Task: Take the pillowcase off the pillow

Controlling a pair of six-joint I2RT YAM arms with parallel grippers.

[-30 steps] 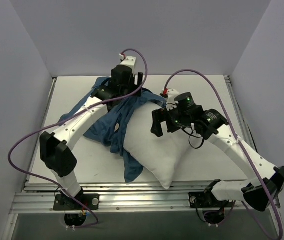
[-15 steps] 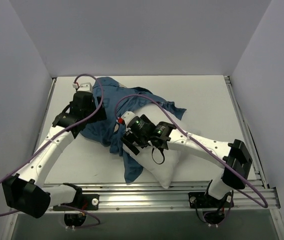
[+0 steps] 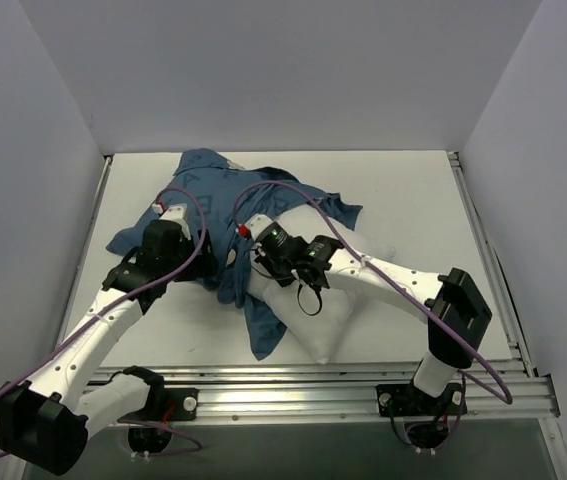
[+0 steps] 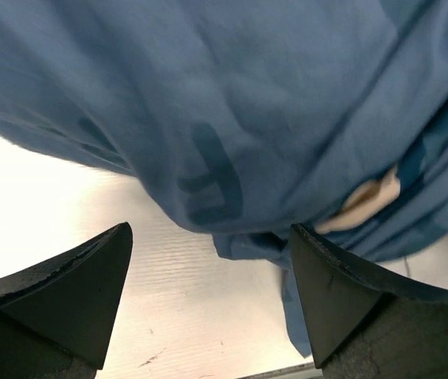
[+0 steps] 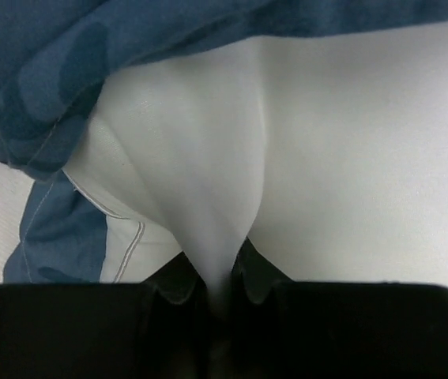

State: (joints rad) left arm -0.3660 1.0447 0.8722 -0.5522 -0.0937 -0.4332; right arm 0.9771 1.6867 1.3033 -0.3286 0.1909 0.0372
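The dark-blue pillowcase [image 3: 213, 195] lies bunched over the far-left end of the white pillow [image 3: 315, 318], whose near end is bare. My right gripper [image 3: 263, 270] sits on the pillow just beside the case's edge. In the right wrist view this gripper [image 5: 222, 278] is shut on a pinched fold of the pillow [image 5: 334, 150], with the pillowcase [image 5: 58, 71] hem just beyond. My left gripper [image 3: 178, 245] is at the case's left side. In its wrist view it [image 4: 208, 264] stands open above the table, nothing between its fingers, the pillowcase [image 4: 239, 110] hanging just ahead.
A white table [image 3: 413, 200] carries everything, with grey walls on three sides and a metal rail [image 3: 283, 395] along the near edge. A loose tail of the case [image 3: 263, 335] trails toward that rail. Purple cables [image 3: 293, 195] loop over both wrists.
My right gripper has closed on a fold of the pillow. The left arm has drawn back toward the near left, and the pillowcase has shifted slightly left with it.
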